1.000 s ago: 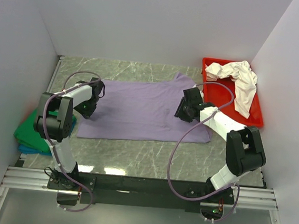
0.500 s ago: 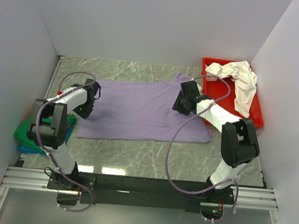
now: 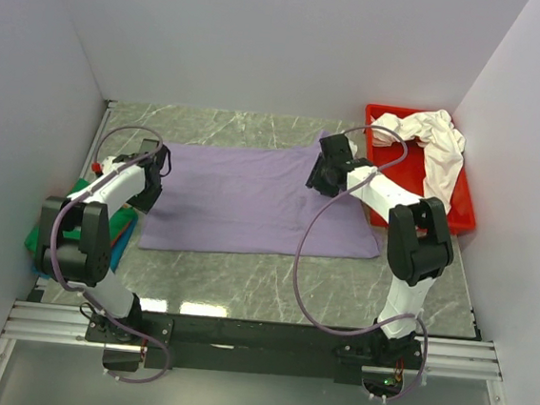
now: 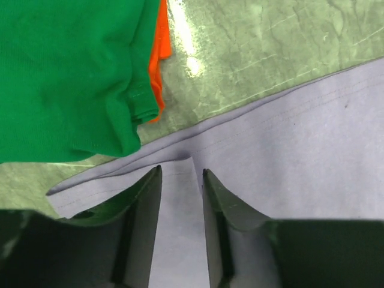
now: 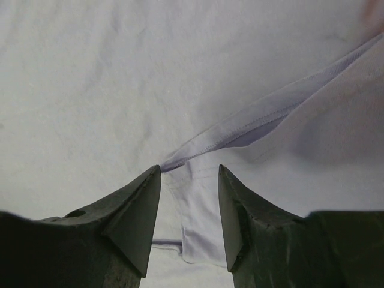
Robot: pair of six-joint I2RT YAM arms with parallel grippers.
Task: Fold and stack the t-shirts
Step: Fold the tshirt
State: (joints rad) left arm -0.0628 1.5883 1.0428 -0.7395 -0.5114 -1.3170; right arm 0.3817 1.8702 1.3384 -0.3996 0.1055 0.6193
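- The purple shirt (image 3: 260, 202) lies spread flat across the middle of the desk (image 3: 244, 277), long side running left to right, which gives both arms a clean edge to fold from
- The left hand (image 4: 180, 174) hovers just above the shirt's left end; its fingers (image 4: 147, 198) stand a narrow gap apart with flat purple cloth and a small crease between them, nothing clamped yet
- That spot is probably chosen so one pinch takes the hem near its corner
- The right hand (image 5: 189, 171) sits at the shirt's far right end, by the sleeve; it too is only slightly open, fingers on either side of a cloth fold, with a stitched hem running up to the tip of one finger, and it does not look clamped
- With one hand at each end, the likely plan is to lift both together and carry the far side over towards the near side, keeping the fold straight
- The green shirt (image 4: 66, 72) rests on an orange shirt (image 4: 161, 36) and a blue shirt (image 3: 125, 238) at the left edge of the desk, just beside the left hand: a finished pile, by the look of it
- A white shirt (image 3: 437, 156) is crumpled over the red tray (image 3: 464, 219) at the far right, seemingly waiting its turn
- The risk is one hand catching a single layer or missing the hem, skewing the fold
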